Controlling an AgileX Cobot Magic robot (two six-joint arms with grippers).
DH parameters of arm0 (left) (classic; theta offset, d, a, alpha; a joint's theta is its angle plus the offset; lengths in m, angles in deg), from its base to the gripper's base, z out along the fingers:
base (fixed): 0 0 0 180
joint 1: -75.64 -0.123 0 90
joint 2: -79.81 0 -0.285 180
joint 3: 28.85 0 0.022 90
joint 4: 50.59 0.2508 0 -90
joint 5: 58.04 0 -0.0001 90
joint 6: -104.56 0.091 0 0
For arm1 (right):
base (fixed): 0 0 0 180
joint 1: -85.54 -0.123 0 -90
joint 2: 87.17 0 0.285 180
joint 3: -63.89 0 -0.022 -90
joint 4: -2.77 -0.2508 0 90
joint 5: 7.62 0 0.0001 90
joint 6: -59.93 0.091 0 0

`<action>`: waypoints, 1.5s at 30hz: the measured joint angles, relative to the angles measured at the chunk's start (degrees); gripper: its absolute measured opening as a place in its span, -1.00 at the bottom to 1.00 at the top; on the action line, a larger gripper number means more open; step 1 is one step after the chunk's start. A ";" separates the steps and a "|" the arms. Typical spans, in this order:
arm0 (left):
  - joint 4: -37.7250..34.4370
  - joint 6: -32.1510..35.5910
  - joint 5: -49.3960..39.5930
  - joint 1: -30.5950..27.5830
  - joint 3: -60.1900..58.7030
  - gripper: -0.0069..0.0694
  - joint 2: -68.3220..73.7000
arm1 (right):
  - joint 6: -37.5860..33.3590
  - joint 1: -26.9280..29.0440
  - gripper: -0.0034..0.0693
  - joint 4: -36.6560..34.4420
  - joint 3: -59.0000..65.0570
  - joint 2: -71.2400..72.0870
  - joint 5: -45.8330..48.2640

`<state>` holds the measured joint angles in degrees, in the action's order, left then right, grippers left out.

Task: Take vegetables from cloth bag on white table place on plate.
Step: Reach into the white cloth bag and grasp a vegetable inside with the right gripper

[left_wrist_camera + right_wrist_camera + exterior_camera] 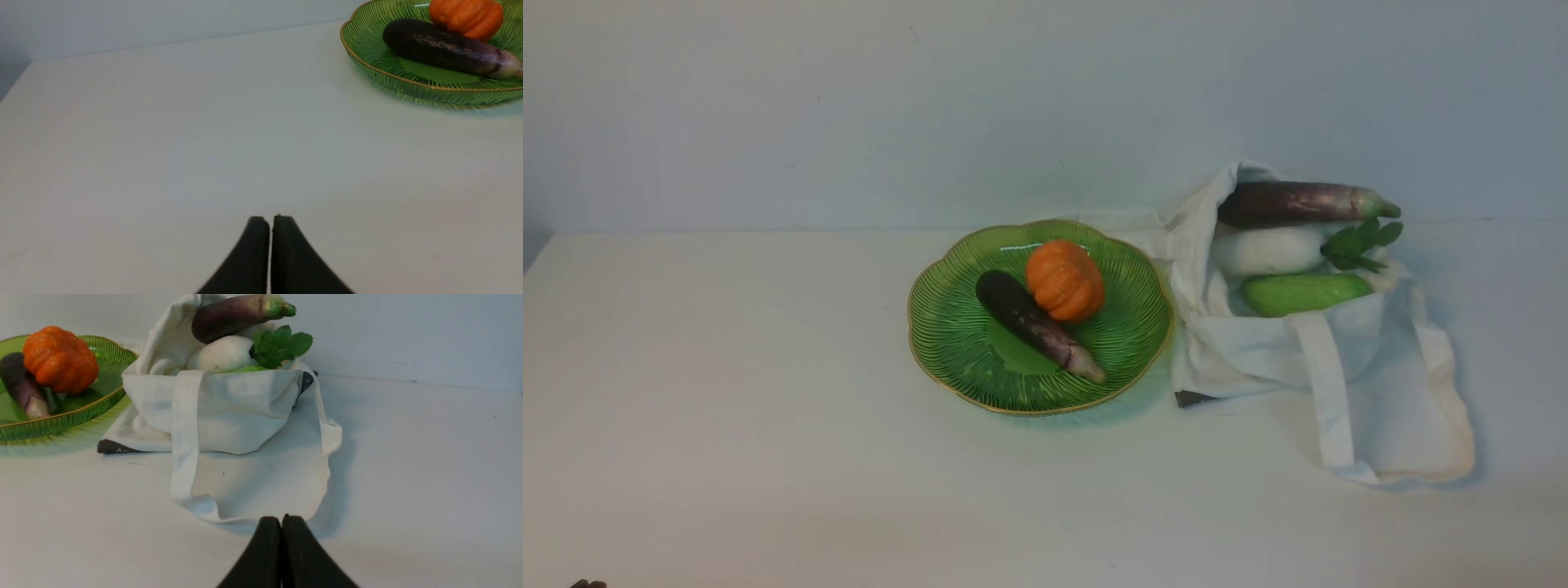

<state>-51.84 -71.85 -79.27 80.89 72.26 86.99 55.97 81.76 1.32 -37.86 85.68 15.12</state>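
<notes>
Right fingers (263, 557) together, cucumber (1298, 294) seemingly half inside cloth bag (1388, 359)

The left gripper (270, 219) shows only a pair of matte black fingers (249, 261), smooth and curved. They are broad at the base and narrow to blunt, rounded tips. The right gripper (281, 517) has the same black tapering pair, with a faint sheen.

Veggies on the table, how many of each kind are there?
Eggplants: 2 (long purple eggplant in the cloth bag, short dark eggplant on the green plate)
Orange pumpkin: 1
White radish: 1
Green cucumber: 1
Total: 5
</notes>
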 joint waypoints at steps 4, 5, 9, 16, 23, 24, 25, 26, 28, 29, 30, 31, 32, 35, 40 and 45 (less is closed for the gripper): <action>0.00 0.00 0.00 0.00 0.00 -0.83 0.00 | 2.57 0.00 -0.95 -6.30 0.20 0.00 -1.27; 0.00 0.00 0.00 0.00 0.00 -0.83 0.00 | 3.97 0.00 -0.95 -9.56 0.33 0.00 -1.94; 0.00 0.00 0.00 0.00 0.00 -0.83 0.00 | 12.69 0.00 -0.95 -29.94 0.58 0.00 -4.96; 0.00 0.00 0.00 0.00 0.00 -0.83 0.00 | 15.91 0.00 -0.95 -50.58 0.58 0.00 -6.75; 0.00 0.00 0.00 0.00 0.00 -0.83 0.00 | 10.75 0.00 -0.95 -53.75 -1.47 0.00 -6.21; 0.00 0.00 0.00 0.00 0.00 -0.83 0.00 | 6.42 0.00 -0.95 -53.35 -4.54 0.00 -6.09; 0.00 0.00 0.00 0.00 0.00 -0.83 0.00 | 2.90 0.00 -0.95 -52.73 -7.29 0.00 -6.09; 0.00 0.00 0.00 0.00 0.00 -0.83 0.00 | 0.01 0.00 -0.95 -52.18 -9.72 -0.06 -6.09; 0.00 0.00 0.00 0.00 0.00 -0.83 0.00 | -7.07 0.00 -0.95 -50.23 -16.62 -2.09 -5.92; 0.00 0.00 0.00 0.00 0.00 -0.83 0.00 | -7.60 0.00 -0.95 -50.02 -17.25 -2.09 -5.84; 0.00 0.00 0.00 0.00 0.00 -0.83 0.00 | -10.88 0.00 -0.95 -48.35 -21.99 -5.28 -4.45; 0.00 0.00 0.00 0.00 0.00 -0.83 0.00 | -12.08 0.00 -0.95 -47.27 -24.75 -8.32 -2.27; 0.00 0.00 0.00 0.00 0.00 -0.83 0.00 | -12.83 0.00 -0.95 -46.05 -27.30 -11.19 0.18; 0.00 0.00 0.00 0.00 0.00 -0.83 0.00 | -13.33 0.00 -0.95 -42.04 -33.73 -20.39 8.96; 0.00 0.00 0.00 0.00 0.00 -0.83 0.00 | -13.85 0.00 -0.95 -36.77 -40.25 -38.03 22.84; 0.00 0.00 0.00 0.00 0.00 -0.83 0.00 | -19.78 0.00 -0.95 -35.54 -46.12 -53.59 25.39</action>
<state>-51.84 -71.85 -79.27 80.89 72.26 86.99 36.18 81.76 -34.22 -83.98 32.09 40.51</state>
